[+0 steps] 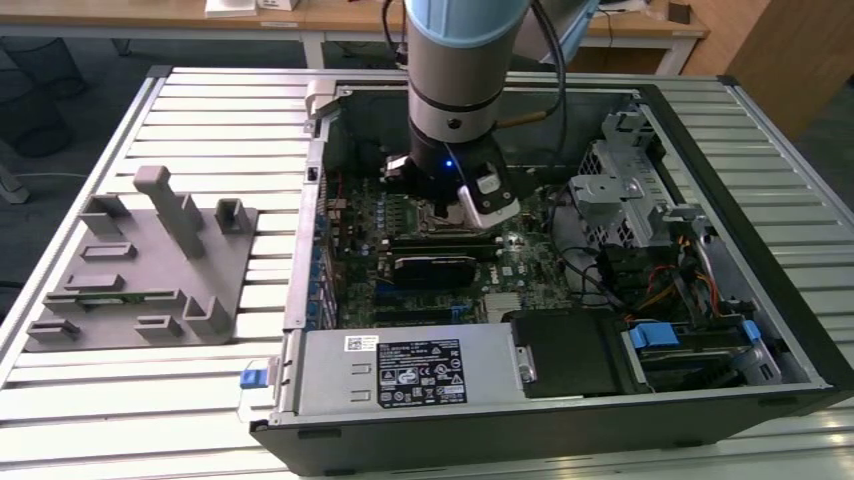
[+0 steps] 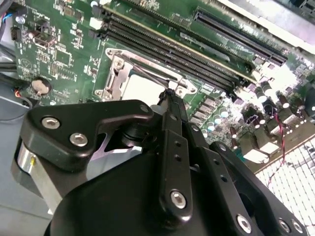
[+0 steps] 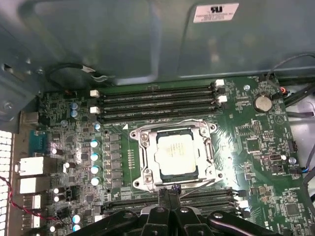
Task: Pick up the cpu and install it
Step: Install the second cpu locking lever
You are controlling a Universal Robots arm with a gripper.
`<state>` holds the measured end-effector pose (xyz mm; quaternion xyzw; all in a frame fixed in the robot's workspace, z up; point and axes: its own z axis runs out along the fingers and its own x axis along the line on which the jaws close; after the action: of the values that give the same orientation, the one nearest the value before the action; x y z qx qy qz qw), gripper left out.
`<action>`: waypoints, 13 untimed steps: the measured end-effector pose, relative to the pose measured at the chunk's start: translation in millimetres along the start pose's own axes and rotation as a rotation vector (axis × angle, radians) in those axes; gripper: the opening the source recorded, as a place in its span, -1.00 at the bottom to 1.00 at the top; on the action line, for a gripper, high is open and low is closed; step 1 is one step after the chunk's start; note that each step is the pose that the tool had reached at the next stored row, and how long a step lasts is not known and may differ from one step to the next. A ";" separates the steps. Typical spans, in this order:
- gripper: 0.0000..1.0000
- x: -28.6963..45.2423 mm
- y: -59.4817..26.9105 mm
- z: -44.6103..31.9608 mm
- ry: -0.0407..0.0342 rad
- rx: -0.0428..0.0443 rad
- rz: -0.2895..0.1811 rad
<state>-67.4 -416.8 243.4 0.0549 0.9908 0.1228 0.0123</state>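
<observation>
The cpu [image 3: 176,154] is lying flat inside the metal-framed socket [image 3: 143,157] of the green motherboard [image 3: 256,162], memory slots [image 3: 157,104] running along two sides. The fingers [image 3: 170,192] are hanging pressed together, empty, just beside the socket's edge.

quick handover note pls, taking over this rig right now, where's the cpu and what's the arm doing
End effector: low over the green motherboard inside the open black computer case, at the socket's edge; its fingers are shut, holding nothing.
CPU: the small square chip with the pale silvery metal top lies flat in the metal-framed socket, also seen in the second wrist view.
Grey plastic slotted holder block: on the slatted table, at the exterior view's left of the case.
Done: CPU appears seated.
Left: confirm seating; whether the socket is latched cannot be told.
</observation>
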 end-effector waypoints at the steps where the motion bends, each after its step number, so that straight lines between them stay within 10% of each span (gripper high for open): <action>1: -0.79 -0.1 -0.9 1.1 -0.0002 -0.0001 0.000; 13: -0.79 9.8 -11.4 17.3 -0.0009 0.0000 0.004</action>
<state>-77.7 -422.5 223.7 0.0568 0.9907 0.1228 0.0125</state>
